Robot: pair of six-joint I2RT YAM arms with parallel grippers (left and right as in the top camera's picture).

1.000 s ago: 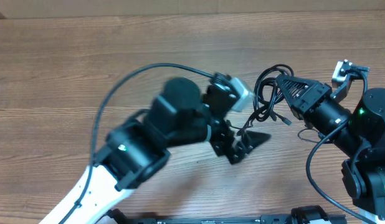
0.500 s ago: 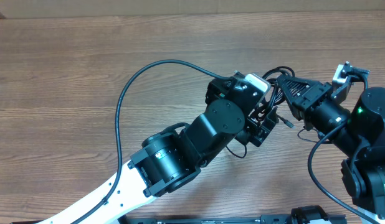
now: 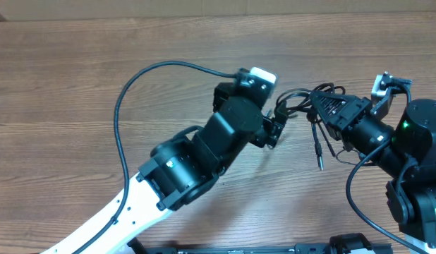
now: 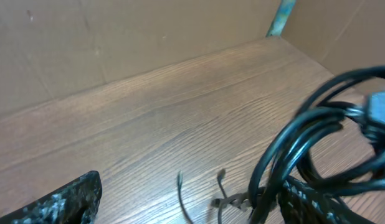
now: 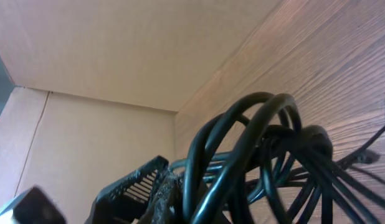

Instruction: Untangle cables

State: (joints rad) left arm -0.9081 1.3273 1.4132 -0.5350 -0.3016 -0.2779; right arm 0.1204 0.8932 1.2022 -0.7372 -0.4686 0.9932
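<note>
The cables [image 3: 297, 100] are a bunch of thin black cords hanging between my two grippers above the wooden table. My right gripper [image 3: 319, 106] is shut on the cables; the right wrist view shows loops of the cables [image 5: 261, 143] bunched around its closed fingers [image 5: 171, 183]. One cord with a plug end [image 3: 319, 151] hangs down below the right gripper. My left gripper [image 3: 274, 127] is just left of the bunch. In the left wrist view its fingers [image 4: 192, 198] are wide apart, with the cables [image 4: 292, 149] at the right side and thin cord ends [image 4: 220, 183] between.
The left arm's thick black cable [image 3: 130, 106] arcs over the table's left half. A cardboard wall [image 3: 204, 7] runs along the back edge. The right arm's base [image 3: 415, 183] stands at the right edge.
My left arm swung up and right to the bunch, then drew back left. The bunch is now stretched sideways and one cord end hangs lower. The right gripper kept its hold.
</note>
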